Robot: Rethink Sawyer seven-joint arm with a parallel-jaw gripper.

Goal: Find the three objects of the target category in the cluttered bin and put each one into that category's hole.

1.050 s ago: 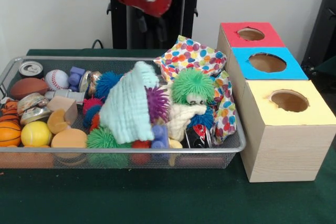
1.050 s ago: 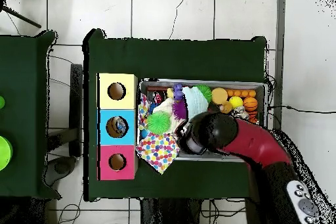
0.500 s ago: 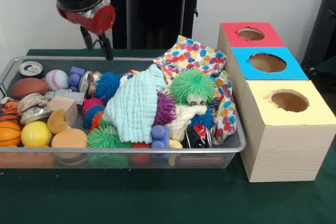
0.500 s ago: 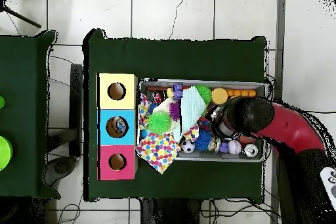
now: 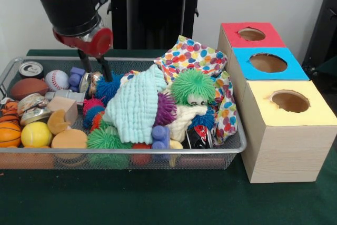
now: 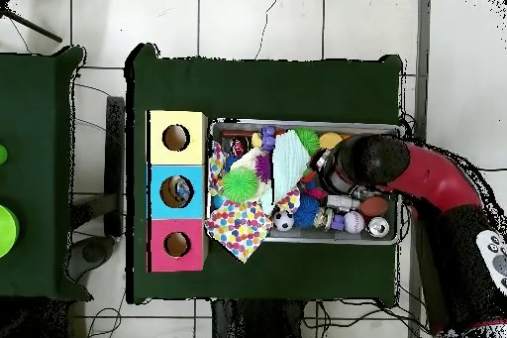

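Wire-mesh bin [image 5: 238, 146] of spiky balls, ribbed mint cloth [image 5: 134, 104].

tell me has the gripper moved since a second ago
Yes. In the front view the gripper has swung left, away from the polka-dot cloth, and dropped toward the wire bin, near the crushed cans.

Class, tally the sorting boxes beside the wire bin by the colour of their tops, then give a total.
Red-topped box: 1
Blue-topped box: 1
Yellow-topped box: 1
Total: 3
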